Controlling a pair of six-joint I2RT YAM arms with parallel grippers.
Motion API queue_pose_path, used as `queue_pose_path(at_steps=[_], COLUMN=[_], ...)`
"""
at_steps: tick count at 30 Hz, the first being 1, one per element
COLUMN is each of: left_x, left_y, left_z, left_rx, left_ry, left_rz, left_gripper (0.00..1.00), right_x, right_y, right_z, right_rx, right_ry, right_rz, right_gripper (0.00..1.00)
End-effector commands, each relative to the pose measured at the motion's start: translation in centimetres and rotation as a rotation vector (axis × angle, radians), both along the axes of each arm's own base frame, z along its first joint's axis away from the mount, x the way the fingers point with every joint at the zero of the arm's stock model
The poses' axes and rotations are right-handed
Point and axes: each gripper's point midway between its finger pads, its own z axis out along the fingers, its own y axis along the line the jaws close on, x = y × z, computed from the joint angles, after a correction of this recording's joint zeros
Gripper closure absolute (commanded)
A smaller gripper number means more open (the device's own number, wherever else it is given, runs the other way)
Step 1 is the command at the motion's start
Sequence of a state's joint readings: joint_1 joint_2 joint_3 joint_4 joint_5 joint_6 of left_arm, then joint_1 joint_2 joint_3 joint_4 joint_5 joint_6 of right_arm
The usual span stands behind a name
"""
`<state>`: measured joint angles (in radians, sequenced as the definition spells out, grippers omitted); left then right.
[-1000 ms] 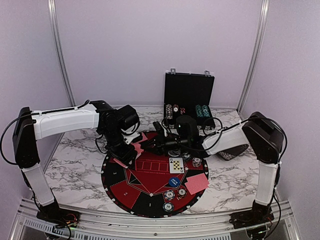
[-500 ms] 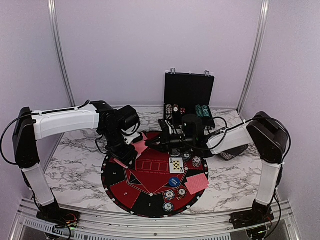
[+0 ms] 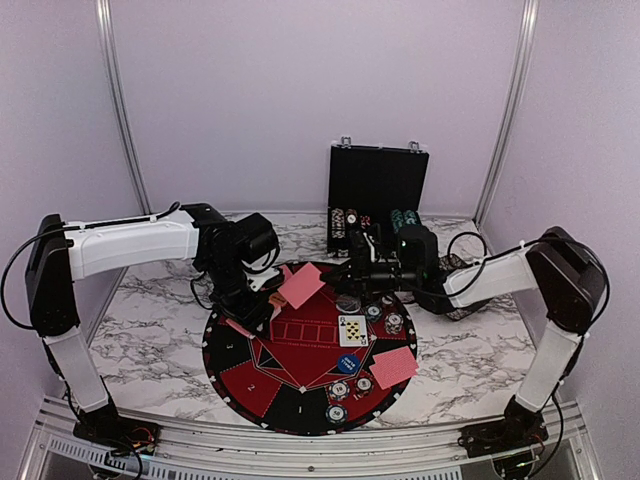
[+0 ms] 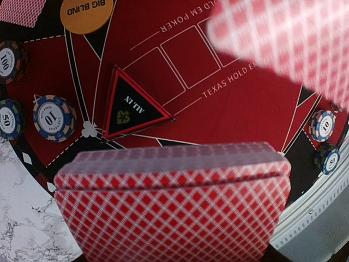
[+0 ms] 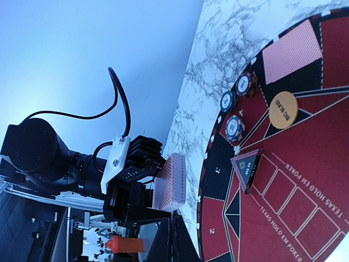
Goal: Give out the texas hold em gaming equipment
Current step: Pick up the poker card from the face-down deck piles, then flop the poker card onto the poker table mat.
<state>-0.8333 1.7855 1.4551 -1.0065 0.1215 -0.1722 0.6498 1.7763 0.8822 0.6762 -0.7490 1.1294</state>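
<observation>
Card hand-off above the rear-left part of the round mat [image 3: 300, 365]. Left gripper [image 3: 256, 300] is clamped on the deck [image 4: 169, 202] of red-backed cards, held clear of the mat. A single card [image 3: 301, 287] hangs tilted, already drawn off the deck, its held end pointing right and toward the back. Right gripper [image 3: 356, 268] holds the card by that end, at the mat's far edge. Its jaws are closed, as its own camera shows the fingers together. The right already has the card and is moving rightward, away from the deck.
</observation>
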Motion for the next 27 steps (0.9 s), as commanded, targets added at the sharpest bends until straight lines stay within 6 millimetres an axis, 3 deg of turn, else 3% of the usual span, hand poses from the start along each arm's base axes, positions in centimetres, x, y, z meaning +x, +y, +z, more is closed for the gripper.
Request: queue_pose_path(at_steps=[1, 5, 13, 27], left_x=[-0.3, -0.3, -0.3, -0.5], left_y=[0.4, 0.6, 0.9, 1.2], left_z=[0.6, 0.7, 0.6, 0.7], left_rx=[-0.005, -0.006, -0.005, -0.007], left_ry=[-0.015, -0.02, -0.016, -0.014], left_rz=[-0.004, -0.004, 0.004, 0.018], left_gripper=[0.51, 0.51, 0.51, 0.51], right_x=[1.0, 1.8, 3.6, 2.2], right_y=[-2.2, -4.0, -6.7, -2.4], right_z=[0.4, -0.3, 0.2, -2.3], right_rx=[-0.074, -0.23, -0.549, -0.891], right_ry=[-0.121, -0.255, -0.599, -0.992], right_rz=[-0.055, -0.101, -0.193, -0.111], right_gripper=[1.0, 1.0, 1.0, 1.0])
